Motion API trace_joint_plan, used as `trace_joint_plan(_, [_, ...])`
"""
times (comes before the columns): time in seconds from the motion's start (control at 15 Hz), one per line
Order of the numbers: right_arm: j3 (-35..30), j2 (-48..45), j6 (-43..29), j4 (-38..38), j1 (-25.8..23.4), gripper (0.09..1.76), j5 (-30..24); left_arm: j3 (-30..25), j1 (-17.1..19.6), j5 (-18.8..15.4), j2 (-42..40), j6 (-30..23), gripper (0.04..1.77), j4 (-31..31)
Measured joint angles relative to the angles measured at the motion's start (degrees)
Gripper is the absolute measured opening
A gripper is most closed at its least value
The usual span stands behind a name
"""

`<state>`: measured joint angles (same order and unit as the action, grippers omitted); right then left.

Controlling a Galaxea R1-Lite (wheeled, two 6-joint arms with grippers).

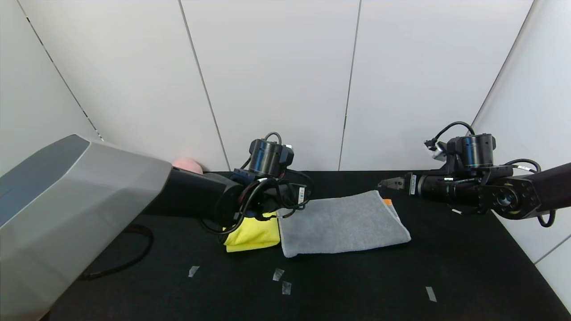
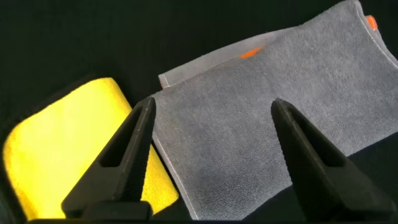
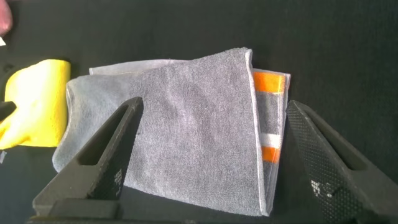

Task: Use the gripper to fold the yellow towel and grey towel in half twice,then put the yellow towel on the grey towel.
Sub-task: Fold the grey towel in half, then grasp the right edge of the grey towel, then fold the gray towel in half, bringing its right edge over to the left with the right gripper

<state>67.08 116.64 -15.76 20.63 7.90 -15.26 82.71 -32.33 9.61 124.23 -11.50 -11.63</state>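
The grey towel [image 1: 343, 223] lies folded on the black table, with its orange and white bands [image 3: 271, 118] showing at the layered end on my right. The yellow towel [image 1: 252, 234] lies folded just left of it, edge to edge, partly hidden under my left arm. My left gripper [image 2: 212, 104] is open and empty, hovering over the grey towel's [image 2: 249, 143] left end next to the yellow towel [image 2: 68, 149]. My right gripper [image 1: 384, 183] is open and empty, above the grey towel's [image 3: 186, 143] right end. The right wrist view also shows the yellow towel [image 3: 37, 102].
A pink object [image 1: 188, 165] sits at the back left by the wall. Several tape scraps [image 1: 278, 274] lie on the black table [image 1: 446, 267] near the front. A black cable [image 1: 134, 254] loops at the left. White wall panels close in the back and sides.
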Motion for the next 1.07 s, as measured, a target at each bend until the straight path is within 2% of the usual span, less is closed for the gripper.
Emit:
trace_joint_plan(0.47, [-2.56, 0.52, 0.17, 0.11, 0.22, 1.69, 0.29, -0.52, 0.83, -0.06, -3.47, -0.18, 1.56, 0.35])
trace_joint_plan(0.87, [-6.47, 4.17, 0.17, 5.42, 0.59, 1.70, 0.71, -2.06, 0.80, -0.20, -7.53, -0.55, 1.64, 0.15])
trace_joint_plan(1.07, [-6.67, 6.13, 0.13, 5.56, 0.22, 1.70, 0.93, -3.06, 0.72, -0.41, -9.55, -0.54, 1.67, -0.02])
